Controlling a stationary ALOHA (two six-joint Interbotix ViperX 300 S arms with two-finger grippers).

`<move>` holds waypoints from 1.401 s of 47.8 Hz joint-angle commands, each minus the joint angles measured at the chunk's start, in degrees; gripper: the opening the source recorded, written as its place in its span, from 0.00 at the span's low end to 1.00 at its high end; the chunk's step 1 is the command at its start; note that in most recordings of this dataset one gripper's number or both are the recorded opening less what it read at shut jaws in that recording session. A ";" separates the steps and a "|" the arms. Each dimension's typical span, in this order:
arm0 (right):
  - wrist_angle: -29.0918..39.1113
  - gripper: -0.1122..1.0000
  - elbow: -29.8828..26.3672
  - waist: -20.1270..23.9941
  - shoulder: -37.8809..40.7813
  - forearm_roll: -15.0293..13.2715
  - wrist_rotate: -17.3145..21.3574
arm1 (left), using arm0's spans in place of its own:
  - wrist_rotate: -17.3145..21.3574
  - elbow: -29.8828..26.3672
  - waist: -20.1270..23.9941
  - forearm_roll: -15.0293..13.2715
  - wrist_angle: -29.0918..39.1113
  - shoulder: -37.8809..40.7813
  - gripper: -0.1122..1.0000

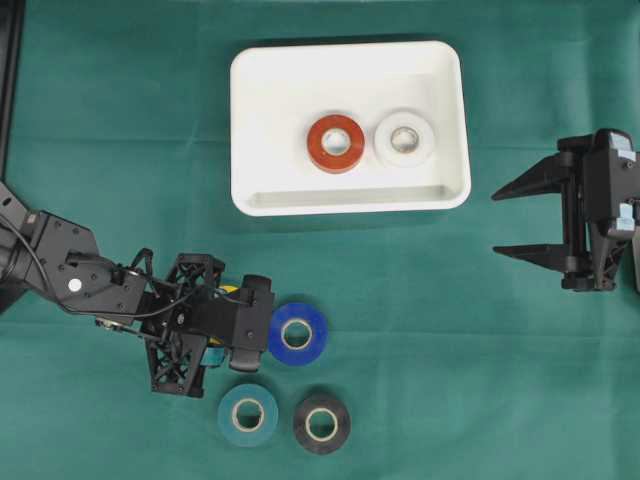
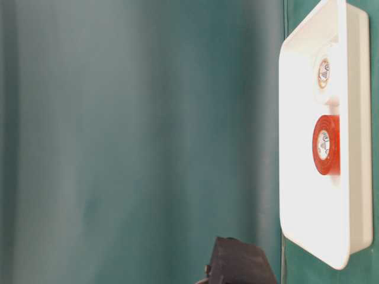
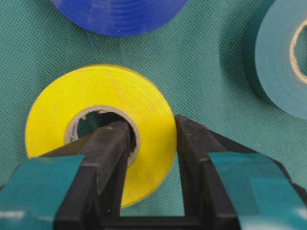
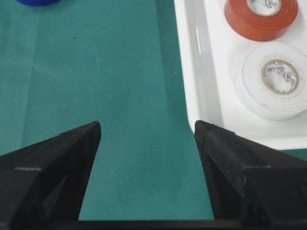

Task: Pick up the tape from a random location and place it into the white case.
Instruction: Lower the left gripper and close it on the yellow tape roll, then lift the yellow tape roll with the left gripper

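The left gripper [image 3: 151, 132] is closed on the yellow tape [image 3: 103, 120]: in the left wrist view one of its fingers [image 3: 112, 143] sits inside the cardboard core and the other presses the outer face, pinching the roll's wall between them. The yellow tape lies flat on the green cloth of the worktop [image 1: 120, 150], toward the near-left part of it; from overhead it is almost wholly hidden under the gripper, with only a sliver of yellow showing.

Just beside the left gripper [image 1: 250, 320] lies the blue tape [image 1: 297, 333]. Closer to the near edge of the worktop sit the teal tape [image 1: 248, 414] and the black tape [image 1: 321, 423], side by side and close together.

The white case [image 1: 250, 120] rests near the far edge of the worktop, about the middle. Inside it lie the red tape [image 1: 335, 143] and the white tape [image 1: 404, 139], flat and touching or very nearly so, toward the right half of the case.

The right gripper [image 1: 525, 220] hangs near the right edge of the worktop, beside the white case, its fingers [image 4: 67, 158] spread wide apart with nothing between them but green cloth
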 commanded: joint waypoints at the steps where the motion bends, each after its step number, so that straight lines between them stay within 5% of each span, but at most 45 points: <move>1: -0.35 0.77 -1.41 -0.09 0.00 -0.09 -0.09 | 0.09 -0.70 0.18 0.18 -0.18 -0.70 0.31; 21: -0.35 0.77 -1.41 -0.09 0.00 -0.09 -0.09 | -0.09 -1.23 -0.35 0.18 0.88 -1.58 0.31; 67: -0.18 0.77 -1.49 -0.09 0.00 -0.09 -0.09 | -0.09 -10.90 -0.79 0.35 24.52 -20.39 0.31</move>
